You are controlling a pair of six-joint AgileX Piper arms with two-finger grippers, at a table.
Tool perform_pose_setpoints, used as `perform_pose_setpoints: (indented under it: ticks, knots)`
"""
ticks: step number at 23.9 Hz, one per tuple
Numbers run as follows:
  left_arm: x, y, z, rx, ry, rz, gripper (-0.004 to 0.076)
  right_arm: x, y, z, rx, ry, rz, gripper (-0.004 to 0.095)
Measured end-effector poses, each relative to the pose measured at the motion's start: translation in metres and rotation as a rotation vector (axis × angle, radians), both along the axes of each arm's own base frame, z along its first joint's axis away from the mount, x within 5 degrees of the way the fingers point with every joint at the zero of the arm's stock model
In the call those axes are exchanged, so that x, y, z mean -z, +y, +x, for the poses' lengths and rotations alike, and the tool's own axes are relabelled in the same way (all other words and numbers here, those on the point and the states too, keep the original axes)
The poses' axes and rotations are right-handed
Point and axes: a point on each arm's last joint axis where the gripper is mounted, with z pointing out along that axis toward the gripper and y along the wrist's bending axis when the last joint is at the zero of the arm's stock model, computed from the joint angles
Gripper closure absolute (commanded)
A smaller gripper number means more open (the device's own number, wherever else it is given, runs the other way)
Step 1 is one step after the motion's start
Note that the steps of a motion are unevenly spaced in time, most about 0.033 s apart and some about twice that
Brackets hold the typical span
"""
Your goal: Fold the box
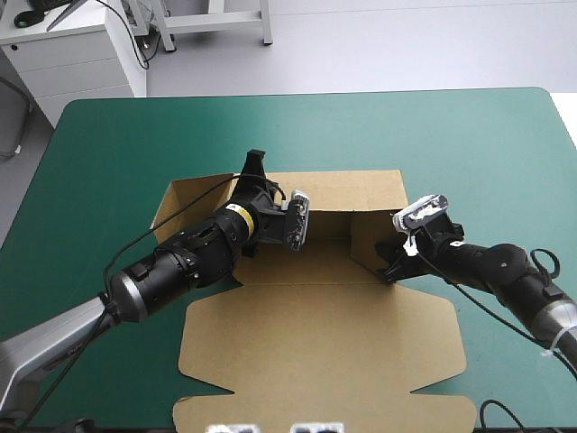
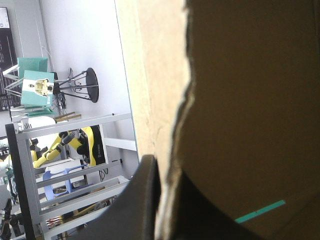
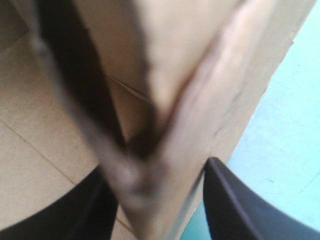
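Within left tool [image 1: 254, 168] and right tool [image 3: 160, 172], raised box [image 1: 325, 352] walls

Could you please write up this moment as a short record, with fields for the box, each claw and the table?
Box: brown board, far walls raised, near flap lying flat.
Left claw: shut on raised board near the box's far left corner.
Right claw: closing on folded board at the box's right wall.
Table: teal-green cover, box lying about mid-table.
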Motion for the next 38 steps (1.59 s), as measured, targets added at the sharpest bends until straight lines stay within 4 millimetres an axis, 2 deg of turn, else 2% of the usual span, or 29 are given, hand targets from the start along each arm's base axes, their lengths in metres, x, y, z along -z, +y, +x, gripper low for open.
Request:
perform_pose_setpoints:
  ticks: [1, 2, 15, 18, 19, 21, 22, 23, 24, 29, 36, 38]
  knots:
    - [0.0, 0.0, 0.0, -0.004, 0.002, -0.001, 0.0731, 0.0, -0.001, 0.001, 0.008, -0.005, -0.002, 0.0814]
    - [0.0, 0.0, 0.0, -0.006, 0.003, 0.0, 0.0731, 0.0, -0.001, 0.001, 0.014, -0.007, -0.002, 0.093]
    - [-0.001, 0.002, 0.0, -0.019, 0.005, -0.002, 0.0717, 0.0, -0.004, 0.005, 0.075, -0.011, 0.012, 0.0923]
    - [-0.005, 0.001, -0.005, -0.018, 0.018, -0.032, 0.0615, 0.0, -0.004, 0.006, 0.088, -0.012, 0.016, 0.0923]
    - [-0.006, 0.001, -0.007, -0.02, 0.029, -0.047, 0.0558, 0.0, -0.004, 0.006, 0.091, -0.014, 0.016, 0.0923]
    - [-0.006, -0.001, -0.014, -0.022, 0.061, -0.069, 0.0387, 0.0, -0.004, 0.007, 0.098, -0.018, 0.015, 0.0923]
    - [-0.005, -0.002, -0.018, -0.024, 0.083, -0.08, 0.0335, 0.0, -0.005, 0.007, 0.103, -0.022, 0.011, 0.0923]
    - [-0.005, -0.003, -0.02, -0.027, 0.099, -0.087, 0.0292, 0.0, -0.005, 0.007, 0.102, -0.023, 0.01, 0.0923]
    - [-0.004, -0.004, -0.023, -0.027, 0.111, -0.092, 0.0283, 0.0, -0.004, 0.007, 0.1, -0.022, 0.011, 0.0923]
    - [-0.014, -0.003, -0.032, -0.019, 0.123, -0.141, 0.0283, 0.0, -0.003, 0.007, 0.109, -0.013, 0.023, 0.0923]
    - [-0.04, -0.01, -0.077, 0.114, 0.095, -0.197, 0.0293, 0.0, -0.005, 0.008, 0.153, -0.004, 0.05, 0.0923]
    - [-0.049, -0.012, -0.097, 0.176, 0.088, -0.214, 0.0418, 0.0, -0.005, 0.008, 0.159, -0.006, 0.05, 0.0923]
